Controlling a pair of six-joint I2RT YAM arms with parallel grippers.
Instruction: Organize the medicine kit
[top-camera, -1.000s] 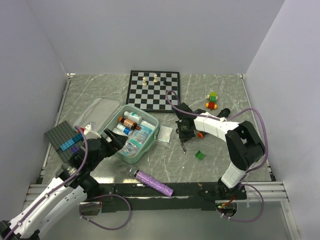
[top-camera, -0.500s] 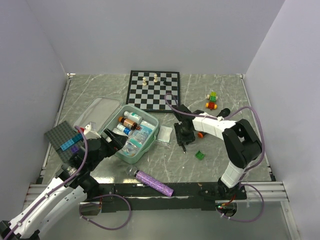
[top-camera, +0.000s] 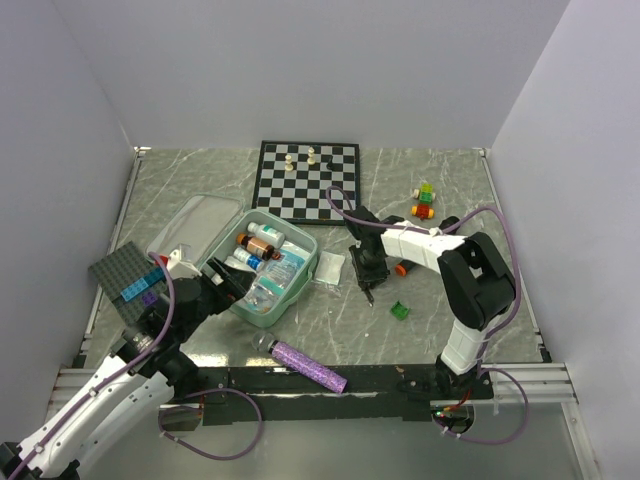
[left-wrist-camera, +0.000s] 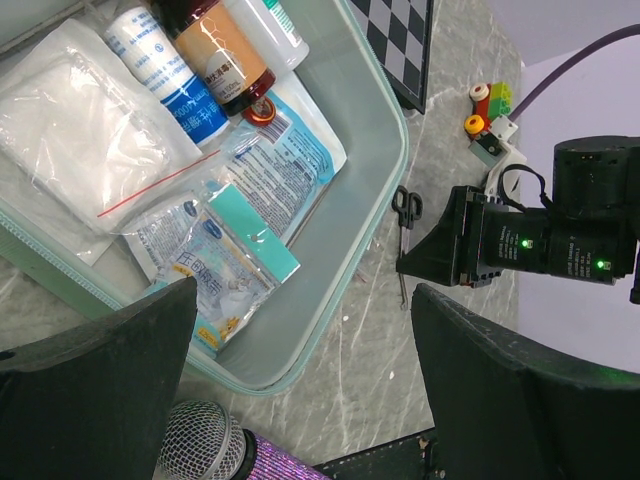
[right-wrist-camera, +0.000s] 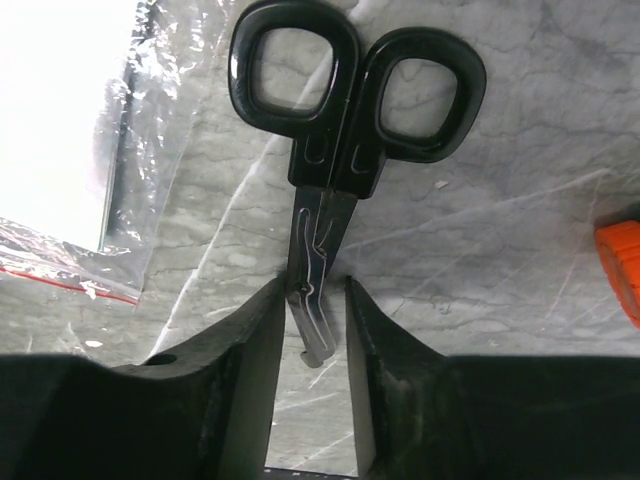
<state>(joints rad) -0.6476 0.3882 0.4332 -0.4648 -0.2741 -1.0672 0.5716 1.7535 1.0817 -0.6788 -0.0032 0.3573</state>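
Black loop-handled steel scissors (right-wrist-camera: 325, 150) lie between right end effector's (right-wrist-camera: 315, 330) barely parted fingers (right-wrist-camera: 240, 390)

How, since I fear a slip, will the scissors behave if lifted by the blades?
The scissors look rigid, probably not floppy. If the right gripper pinches the thin blade tips, the bulkier handles may pivot down or slip.

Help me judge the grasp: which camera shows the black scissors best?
The right wrist view: the scissors fill the frame, both handle loops clear, blades lying between the jaws of the right gripper. The left wrist view shows them small, beside the medicine kit; the top view hides nearly all of them under that gripper.
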